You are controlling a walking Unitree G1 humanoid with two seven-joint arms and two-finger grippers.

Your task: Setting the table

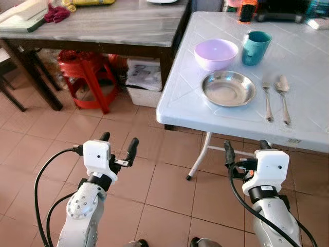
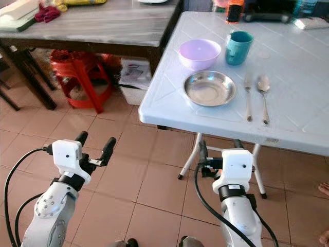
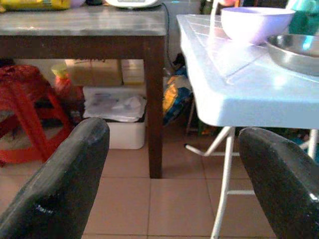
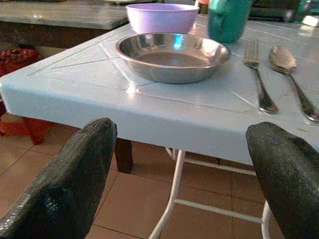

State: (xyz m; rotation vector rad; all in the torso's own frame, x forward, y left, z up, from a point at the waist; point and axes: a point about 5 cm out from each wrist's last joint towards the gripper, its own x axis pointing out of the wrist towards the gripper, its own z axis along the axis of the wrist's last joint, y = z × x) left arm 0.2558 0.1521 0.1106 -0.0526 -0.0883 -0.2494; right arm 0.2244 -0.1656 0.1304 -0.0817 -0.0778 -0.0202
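Observation:
On the pale blue folding table (image 1: pixel 216 110) a steel plate (image 1: pixel 228 88) lies near the front edge. Behind it stand a lilac bowl (image 1: pixel 216 53) and a teal cup (image 1: pixel 255 47). To the plate's right a fork (image 1: pixel 267 101) and a spoon (image 1: pixel 282 98) lie side by side. My left gripper (image 1: pixel 119 146) is open and empty over the tiled floor, left of the table. My right gripper (image 1: pixel 245 148) is open and empty just in front of the table's front edge, and its wrist view looks at the plate (image 4: pixel 172 56) and cutlery (image 4: pixel 260 79).
A dark wooden table (image 1: pixel 103 31) with cloths and boxes stands to the left. Beneath it are a red plastic stool (image 1: pixel 86 77) and a white box (image 1: pixel 144 82). White folding legs (image 1: pixel 200 157) hang under the blue table. Dark items sit at its far edge.

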